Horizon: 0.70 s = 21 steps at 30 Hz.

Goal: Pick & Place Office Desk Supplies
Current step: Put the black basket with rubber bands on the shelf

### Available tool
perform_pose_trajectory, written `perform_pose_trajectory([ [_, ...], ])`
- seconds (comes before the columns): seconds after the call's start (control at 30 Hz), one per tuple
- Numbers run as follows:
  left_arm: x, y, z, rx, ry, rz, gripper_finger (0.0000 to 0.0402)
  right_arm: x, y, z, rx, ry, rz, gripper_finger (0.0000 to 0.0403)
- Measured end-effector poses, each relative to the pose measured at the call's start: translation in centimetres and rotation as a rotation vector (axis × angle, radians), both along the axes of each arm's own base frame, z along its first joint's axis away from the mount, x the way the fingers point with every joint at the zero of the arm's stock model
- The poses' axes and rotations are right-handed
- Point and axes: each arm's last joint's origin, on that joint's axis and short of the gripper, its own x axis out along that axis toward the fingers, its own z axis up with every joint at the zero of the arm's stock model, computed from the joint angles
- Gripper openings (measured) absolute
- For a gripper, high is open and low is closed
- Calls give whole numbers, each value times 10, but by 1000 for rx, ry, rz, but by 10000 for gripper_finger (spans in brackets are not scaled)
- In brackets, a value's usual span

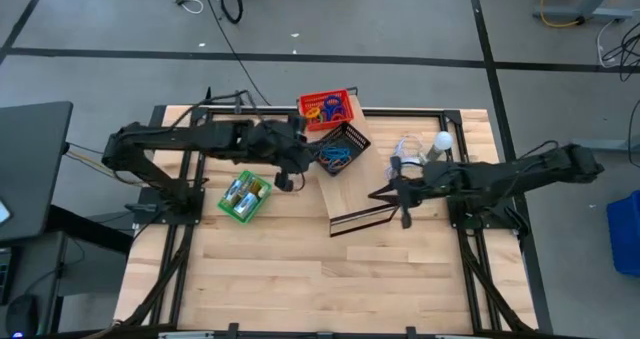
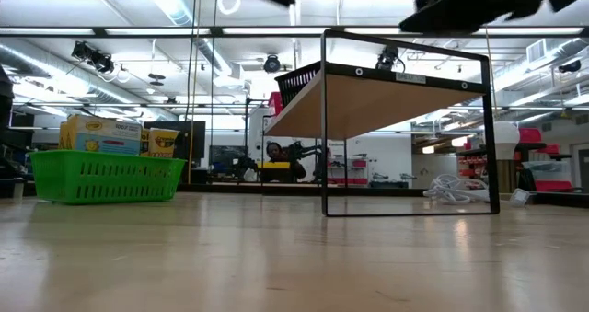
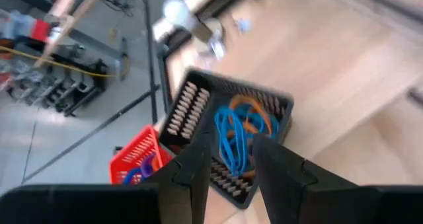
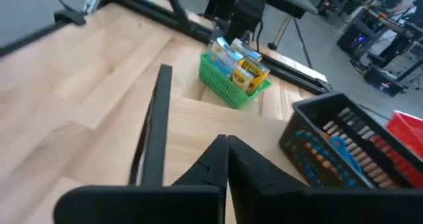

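Pale wooden tabletop, concrete floor beyond. Raised wooden shelf on a black wire frame stands mid-table; on its far end sits a black slotted plastic basket holding blue and orange loops, with a red plastic basket of purple and blue loops just beyond. Green plastic basket left of the shelf holds yellow and blue-and-white crayon boxes; sorted by kind, it seems. Left gripper hovers over the black basket, fingers partly apart, nothing between them, probably poised for the loops. Right gripper hangs above the shelf's near right side, fingers pressed together, empty.
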Motion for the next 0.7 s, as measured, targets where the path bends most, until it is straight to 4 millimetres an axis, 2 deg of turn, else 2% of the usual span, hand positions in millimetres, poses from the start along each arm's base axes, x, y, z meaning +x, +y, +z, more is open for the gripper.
perform_pose_trajectory([
  [0.2, -25, -30, 24, -93, -136, 18, 119, 35, -7, -10, -49, 58, 25, 4],
  [0.33, -41, -43, 36, -128, -217, 99, 119, 59, -12, -4, -88, 93, 20, 3],
  [0.47, -56, -51, 41, -140, -249, 196, 119, 78, -20, -1, -114, 157, -4, 2],
  [0.7, -73, -68, 40, -181, -260, 248, 119, 102, -35, 1, -147, 234, -71, 1],
])
